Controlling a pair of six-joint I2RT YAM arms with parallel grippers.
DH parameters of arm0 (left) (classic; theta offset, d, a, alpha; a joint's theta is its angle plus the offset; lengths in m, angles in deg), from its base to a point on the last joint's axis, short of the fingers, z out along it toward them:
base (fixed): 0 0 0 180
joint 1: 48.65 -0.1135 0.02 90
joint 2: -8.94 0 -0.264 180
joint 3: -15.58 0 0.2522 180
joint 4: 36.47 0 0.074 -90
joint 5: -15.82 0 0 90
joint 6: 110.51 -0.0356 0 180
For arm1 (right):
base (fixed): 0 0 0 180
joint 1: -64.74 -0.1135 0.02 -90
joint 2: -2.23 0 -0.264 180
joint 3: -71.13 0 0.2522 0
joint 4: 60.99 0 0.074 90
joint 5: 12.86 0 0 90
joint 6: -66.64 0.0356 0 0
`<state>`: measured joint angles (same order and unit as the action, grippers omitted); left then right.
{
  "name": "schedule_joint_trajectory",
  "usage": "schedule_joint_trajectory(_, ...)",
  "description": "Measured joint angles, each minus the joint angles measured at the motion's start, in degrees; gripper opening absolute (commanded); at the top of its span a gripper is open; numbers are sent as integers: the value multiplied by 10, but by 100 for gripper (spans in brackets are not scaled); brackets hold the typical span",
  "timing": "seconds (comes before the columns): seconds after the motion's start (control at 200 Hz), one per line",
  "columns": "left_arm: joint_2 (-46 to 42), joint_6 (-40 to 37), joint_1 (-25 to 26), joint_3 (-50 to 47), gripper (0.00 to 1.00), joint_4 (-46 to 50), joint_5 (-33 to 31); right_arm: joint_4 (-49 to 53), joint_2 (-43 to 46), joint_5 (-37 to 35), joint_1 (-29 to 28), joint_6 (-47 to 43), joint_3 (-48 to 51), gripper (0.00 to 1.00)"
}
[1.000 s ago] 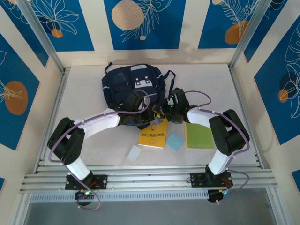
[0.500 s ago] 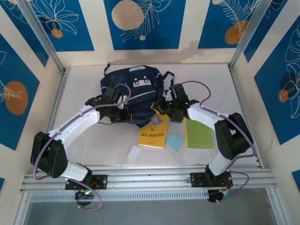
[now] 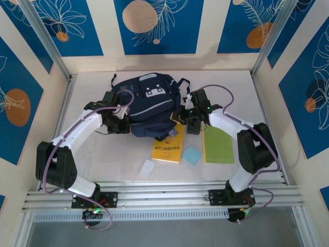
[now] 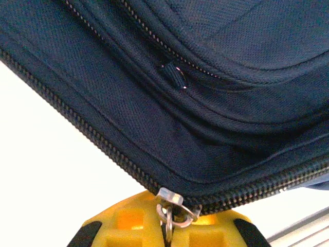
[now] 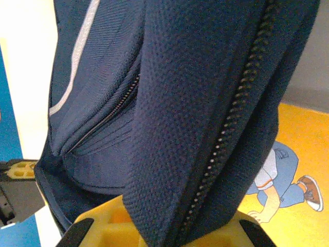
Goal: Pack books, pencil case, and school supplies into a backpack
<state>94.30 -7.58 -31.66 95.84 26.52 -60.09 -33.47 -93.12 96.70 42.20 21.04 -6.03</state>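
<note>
Grips, wrist views — left pincer [image 4: 167,229] clenched on zipper pull [image 4: 172,206] | right pincer [image 5: 164,226] clenched on backpack [image 5: 195,103]

backpack [image 3: 149,100], books [image 3: 167,149], blue pad [image 3: 192,155] on table [image 3: 103,159]

White tabletop [image 3: 103,154], bare along its left edge. Beyond the far edge stand wall panels [image 3: 154,25], blue with orange discs and white leaf outlines, cream strips between. A slanted left post [image 3: 44,38] at the far-left corner, a right post [image 3: 273,38] opposite. Along the near edge run aluminium rails [image 3: 164,195], then a grey slotted strip [image 3: 164,215].
</note>
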Motion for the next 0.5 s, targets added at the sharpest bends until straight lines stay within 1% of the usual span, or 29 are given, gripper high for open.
schedule_joint_trajectory(0.095,2,-33,-4,0,0,-13,-34,37,-17,6,4,-48,-40,0)
schedule_joint_trajectory(0.17,17,-60,-21,0,0,-19,-56,57,-21,6,5,-85,-57,0)
schedule_joint_trajectory(0.345,73,-90,-78,19,0,-18,-55,85,-21,9,7,-139,-63,0)
schedule_joint_trajectory(0.5,109,-87,-100,62,0,-26,-60,78,-21,23,7,-153,-63,0)
